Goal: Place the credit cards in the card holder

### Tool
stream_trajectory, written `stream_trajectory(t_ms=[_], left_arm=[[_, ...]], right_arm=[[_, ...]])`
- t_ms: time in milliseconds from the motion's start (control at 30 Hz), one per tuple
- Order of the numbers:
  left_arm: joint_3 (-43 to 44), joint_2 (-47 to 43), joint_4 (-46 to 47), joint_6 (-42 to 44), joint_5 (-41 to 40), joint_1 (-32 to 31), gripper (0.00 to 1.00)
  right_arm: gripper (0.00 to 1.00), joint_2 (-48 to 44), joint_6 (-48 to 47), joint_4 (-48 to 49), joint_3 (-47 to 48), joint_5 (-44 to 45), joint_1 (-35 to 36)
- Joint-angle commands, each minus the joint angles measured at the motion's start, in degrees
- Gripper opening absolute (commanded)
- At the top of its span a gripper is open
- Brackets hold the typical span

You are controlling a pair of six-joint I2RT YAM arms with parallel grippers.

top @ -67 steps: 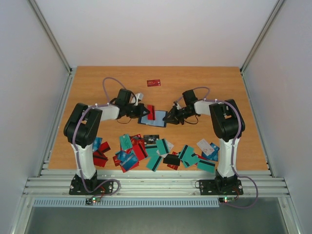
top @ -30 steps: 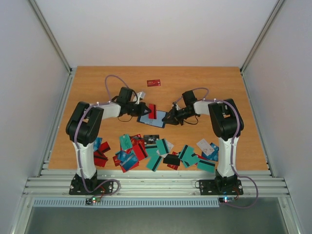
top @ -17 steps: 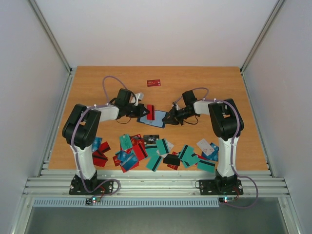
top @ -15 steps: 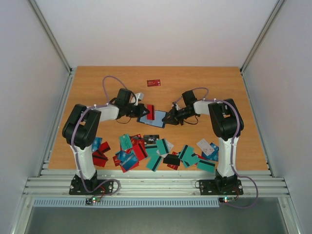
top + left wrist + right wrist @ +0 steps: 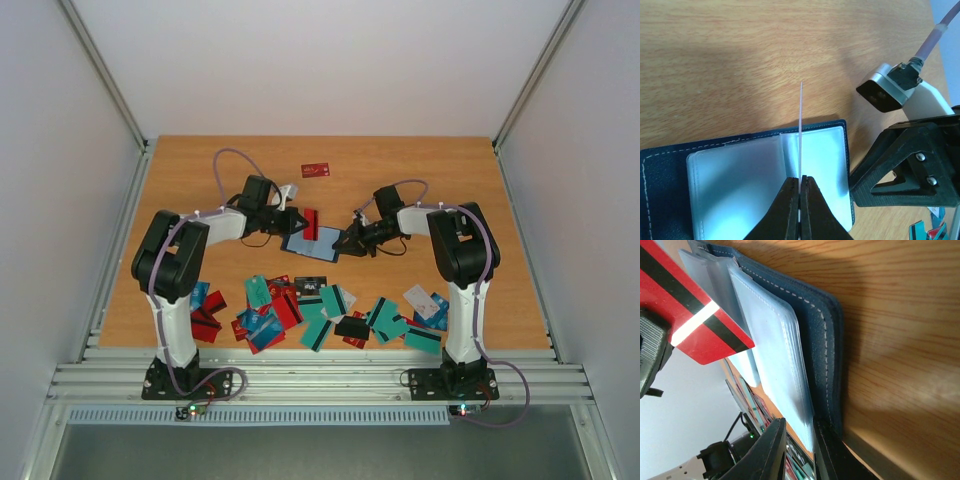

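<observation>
red plastic card with black stripe (image 5: 695,320) shows edge-on in left wrist view, just a thin line; can't tell if its tip is in a pocket. left gripper (image 5: 800,182) pinches it tight, tilted over the open navy-blue folding card holder (image 5: 312,245) mid-table. right gripper (image 5: 800,429) reaches in low and clamps the holder's pale sleeves. loose cards (image 5: 330,310) lie near the arm bases

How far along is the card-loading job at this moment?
Done: the card holder lies open, its right edge pinched by the right gripper; no card shows in its clear pockets. In hand: the left gripper holds a red card on edge over the pockets, not yet inserted. Left: the pile of cards at the near side and a lone red card at the far side.
</observation>
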Motion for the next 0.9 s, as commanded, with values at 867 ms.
stream_trajectory(t_ms=[867], left_arm=[[-3.6,3.1,-0.7,-2.3,6.5,0.1,0.0]], right_arm=[[0.18,4.3,1.1,-2.7,-2.5,5.9,1.2]])
